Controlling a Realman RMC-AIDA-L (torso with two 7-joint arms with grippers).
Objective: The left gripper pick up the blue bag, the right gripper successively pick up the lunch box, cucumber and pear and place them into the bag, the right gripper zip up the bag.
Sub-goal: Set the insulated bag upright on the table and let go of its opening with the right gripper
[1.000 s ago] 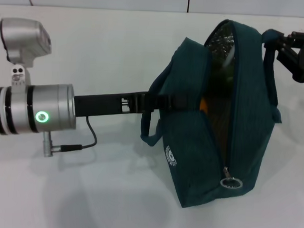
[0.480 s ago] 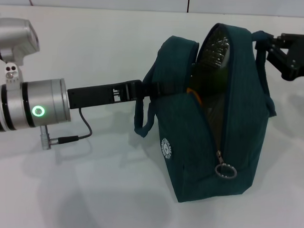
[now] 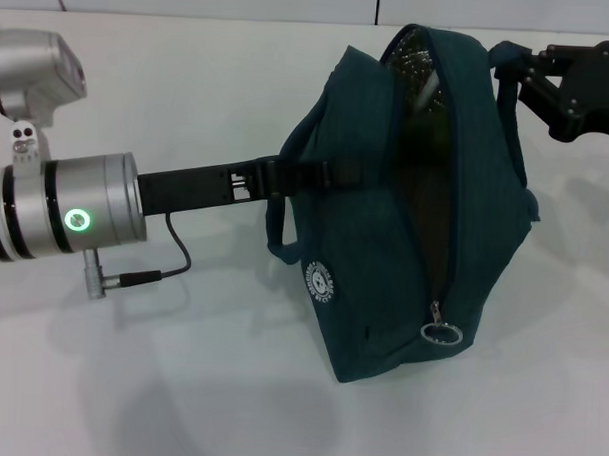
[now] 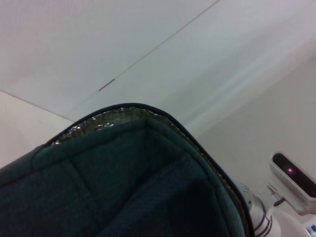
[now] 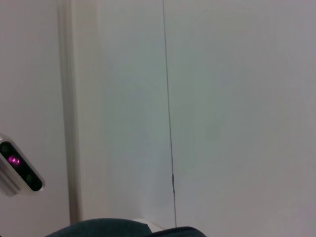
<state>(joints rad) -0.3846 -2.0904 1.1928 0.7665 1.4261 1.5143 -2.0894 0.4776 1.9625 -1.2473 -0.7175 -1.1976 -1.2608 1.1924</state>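
The blue bag (image 3: 385, 221) stands tilted on the white table, its mouth open along the top and showing silver foil lining. Its ring-pull zipper (image 3: 441, 333) sits at the near end. My left gripper (image 3: 321, 173) reaches in from the left and is shut on the bag's near side by a loop handle. At the back right, my right gripper (image 3: 515, 70) touches the far handle; its grip is unclear. Bag fabric (image 4: 123, 168) fills the lower part of the left wrist view, and a strip of bag (image 5: 113, 228) edges the right wrist view. The lunch box, cucumber and pear are hidden; only dim green shows inside.
The left arm's silver cuff (image 3: 75, 215) with a green light and a black cable (image 3: 153, 273) lies across the table's left side. A wall seam (image 3: 377, 5) runs behind the table.
The bag has shifted left and away, with both grippers moving along. An orange patch seen in the bag's mouth a second ago no longer shows.
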